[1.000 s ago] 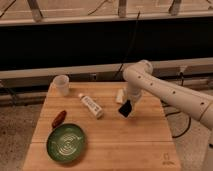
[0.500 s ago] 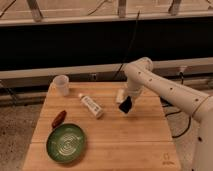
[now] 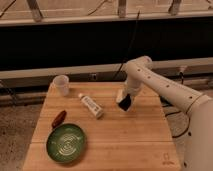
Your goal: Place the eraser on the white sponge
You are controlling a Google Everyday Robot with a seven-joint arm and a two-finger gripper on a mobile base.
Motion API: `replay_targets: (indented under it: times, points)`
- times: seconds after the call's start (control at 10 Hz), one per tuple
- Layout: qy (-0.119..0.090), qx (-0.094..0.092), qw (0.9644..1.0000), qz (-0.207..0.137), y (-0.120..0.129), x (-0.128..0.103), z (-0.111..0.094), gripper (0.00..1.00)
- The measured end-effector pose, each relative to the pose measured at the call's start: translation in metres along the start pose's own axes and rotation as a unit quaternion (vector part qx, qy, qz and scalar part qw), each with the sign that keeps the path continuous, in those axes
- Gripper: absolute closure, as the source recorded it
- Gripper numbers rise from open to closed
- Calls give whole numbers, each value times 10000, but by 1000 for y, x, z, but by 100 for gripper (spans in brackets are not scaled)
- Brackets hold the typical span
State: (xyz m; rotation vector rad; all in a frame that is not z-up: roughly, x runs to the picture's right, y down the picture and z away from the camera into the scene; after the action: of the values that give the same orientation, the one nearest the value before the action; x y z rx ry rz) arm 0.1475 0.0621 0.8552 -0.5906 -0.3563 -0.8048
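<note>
The black eraser (image 3: 125,103) hangs tilted in my gripper (image 3: 126,97), which is shut on its upper end, over the back middle-right of the wooden table (image 3: 130,145). The white sponge (image 3: 120,94) is a small cream block right at the eraser's upper left, partly covered by the gripper and eraser. I cannot tell whether the eraser touches it. The white arm (image 3: 165,87) reaches in from the right.
A white bottle (image 3: 91,106) lies left of the sponge. A translucent cup (image 3: 61,84) stands at the back left. A reddish-brown elongated object (image 3: 58,118) and a green plate (image 3: 66,142) are at the front left.
My gripper has carried the eraser a little back and left, closer to the sponge. The other objects have not moved.
</note>
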Motion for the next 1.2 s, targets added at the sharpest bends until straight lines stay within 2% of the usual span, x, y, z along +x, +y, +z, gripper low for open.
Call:
replay_targets:
  times: [0.6, 1.2]
  points:
    - [-102, 67, 9999, 33, -14, 16, 11, 100]
    - [-149, 93, 9998, 71, -17, 27, 22, 100]
